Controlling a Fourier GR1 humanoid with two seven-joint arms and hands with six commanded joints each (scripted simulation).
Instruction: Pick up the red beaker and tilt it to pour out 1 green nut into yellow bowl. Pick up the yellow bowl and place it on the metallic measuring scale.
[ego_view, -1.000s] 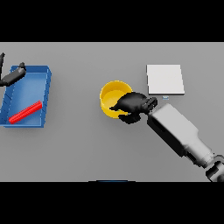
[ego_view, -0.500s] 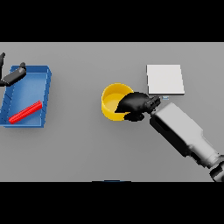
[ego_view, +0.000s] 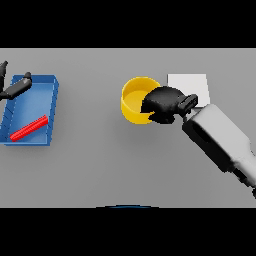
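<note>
Right hand (ego_view: 162, 104) has its fingers curled over the near rim of the round yellow bowl (ego_view: 134, 98), just beside the flat metallic measuring scale (ego_view: 192, 84) — best carry it level and set it squarely on the plate.

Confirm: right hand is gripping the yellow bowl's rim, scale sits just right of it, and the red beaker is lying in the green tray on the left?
Not quite: the tray is blue, not green, as the head view shows. The rest holds: the right hand is curled on the yellow bowl at its rim, the scale lies just right of it, and the red beaker lies in that tray.
</note>
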